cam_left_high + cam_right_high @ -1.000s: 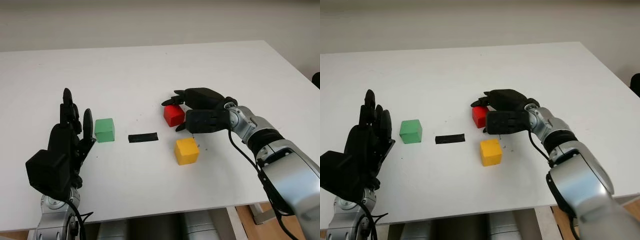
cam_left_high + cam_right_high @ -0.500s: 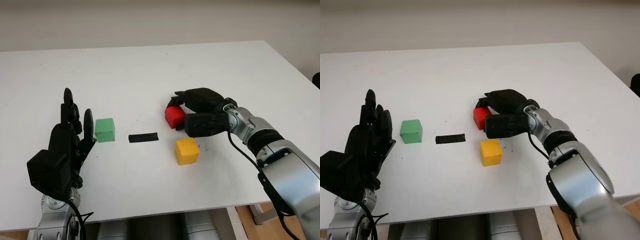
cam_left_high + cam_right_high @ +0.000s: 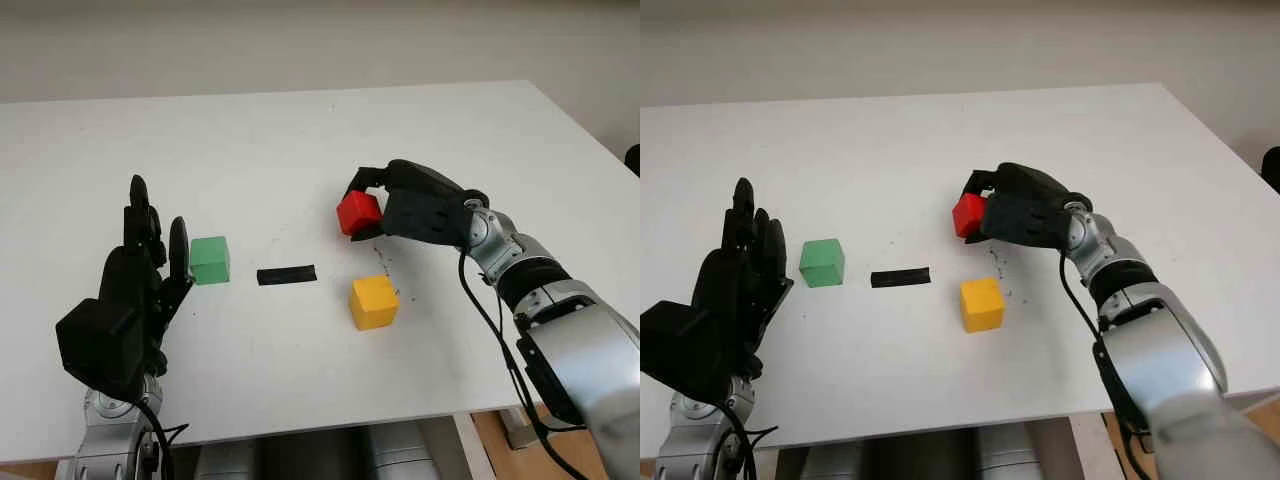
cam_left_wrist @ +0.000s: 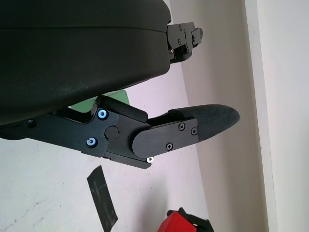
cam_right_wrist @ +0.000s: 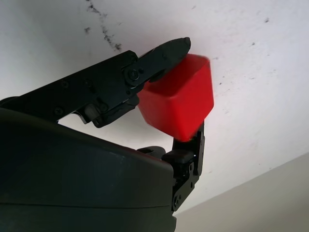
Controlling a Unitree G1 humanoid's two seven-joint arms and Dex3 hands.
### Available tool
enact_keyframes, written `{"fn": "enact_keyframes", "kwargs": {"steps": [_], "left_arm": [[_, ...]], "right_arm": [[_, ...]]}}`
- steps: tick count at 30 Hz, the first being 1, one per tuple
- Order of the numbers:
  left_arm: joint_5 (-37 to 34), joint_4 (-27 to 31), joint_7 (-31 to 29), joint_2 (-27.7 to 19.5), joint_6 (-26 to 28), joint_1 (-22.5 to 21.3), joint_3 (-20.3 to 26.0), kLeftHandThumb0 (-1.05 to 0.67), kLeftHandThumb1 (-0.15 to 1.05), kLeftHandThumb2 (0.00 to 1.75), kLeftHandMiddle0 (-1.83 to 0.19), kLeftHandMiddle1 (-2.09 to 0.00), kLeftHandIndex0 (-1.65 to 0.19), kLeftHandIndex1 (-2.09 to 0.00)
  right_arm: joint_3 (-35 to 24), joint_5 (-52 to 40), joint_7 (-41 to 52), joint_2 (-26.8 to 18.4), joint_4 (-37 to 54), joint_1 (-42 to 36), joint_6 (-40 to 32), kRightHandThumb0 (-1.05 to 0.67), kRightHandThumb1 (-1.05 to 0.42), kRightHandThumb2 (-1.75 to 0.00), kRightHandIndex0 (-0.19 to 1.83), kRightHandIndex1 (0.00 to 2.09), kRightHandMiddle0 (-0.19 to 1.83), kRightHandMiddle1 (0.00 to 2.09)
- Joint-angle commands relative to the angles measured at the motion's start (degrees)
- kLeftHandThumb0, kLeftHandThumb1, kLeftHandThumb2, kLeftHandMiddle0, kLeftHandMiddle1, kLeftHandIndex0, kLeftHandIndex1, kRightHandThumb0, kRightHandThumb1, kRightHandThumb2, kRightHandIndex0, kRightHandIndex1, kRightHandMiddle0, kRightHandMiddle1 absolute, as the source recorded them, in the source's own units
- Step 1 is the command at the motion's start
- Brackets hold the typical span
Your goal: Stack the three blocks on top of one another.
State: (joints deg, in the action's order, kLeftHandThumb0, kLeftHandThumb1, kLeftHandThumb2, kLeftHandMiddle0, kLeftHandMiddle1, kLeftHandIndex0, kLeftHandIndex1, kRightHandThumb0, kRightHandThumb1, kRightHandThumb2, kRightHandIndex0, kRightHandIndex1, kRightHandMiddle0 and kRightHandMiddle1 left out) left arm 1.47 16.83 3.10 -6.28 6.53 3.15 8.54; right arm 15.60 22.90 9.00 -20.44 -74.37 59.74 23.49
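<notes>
Right hand [image 3: 425, 205] grips the red block [image 3: 358, 212], lifted above the table [image 3: 300, 130].

Right hand [image 3: 405, 205] holds block [image 3: 358, 212] above table [image 3: 300, 140]. Second block [image 3: 374, 302] near, before it. Tape [image 3: 286, 275], third block [image 3: 209, 260] to its left, beside left hand [image 3: 125, 310].

bright, even, diffuse light on the white desk [image 3: 300, 130]. shadows soft and short, a faint one under the red block [image 3: 358, 212]. no glare. red block slightly motion-blurred in right wrist view. head views sharp throughout.
</notes>
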Motion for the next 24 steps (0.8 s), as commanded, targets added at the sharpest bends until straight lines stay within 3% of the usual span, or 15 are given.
{"fn": "enact_keyframes", "kwargs": {"steps": [1, 10, 24], "left_arm": [[0.5, 1.0, 0.2, 0.1, -0.2, -0.3, -0.3, -0.68, 1.05, 0.64, 0.12, -0.06, 0.13, -0.06], [0.6, 0.6, 0.3, 0.3, -1.1, 0.1, -0.5, -0.67, 1.05, 0.64, 0.13, -0.05, 0.14, -0.05], [1.7, 0.4, 1.1, 1.0, -1.3, 0.1, -1.1, -0.68, 1.05, 0.63, 0.12, -0.06, 0.13, -0.06]], "right_arm": [[-1.8, -1.8, 1.6, 0.6, 1.2, 1.2, -1.2, -0.43, -0.92, -0.05, 0.36, 0.07, 0.46, 1.31], [-5.4, -6.9, 7.0, 2.5, 5.4, 0.4, -1.4, -0.44, -0.91, -0.05, 0.36, 0.06, 0.43, 1.43], [-3.7, -8.7, 15.7, 4.4, 18.2, -3.2, 0.7, -0.52, -0.91, -0.05, 0.38, 0.07, 0.47, 1.49]]}}
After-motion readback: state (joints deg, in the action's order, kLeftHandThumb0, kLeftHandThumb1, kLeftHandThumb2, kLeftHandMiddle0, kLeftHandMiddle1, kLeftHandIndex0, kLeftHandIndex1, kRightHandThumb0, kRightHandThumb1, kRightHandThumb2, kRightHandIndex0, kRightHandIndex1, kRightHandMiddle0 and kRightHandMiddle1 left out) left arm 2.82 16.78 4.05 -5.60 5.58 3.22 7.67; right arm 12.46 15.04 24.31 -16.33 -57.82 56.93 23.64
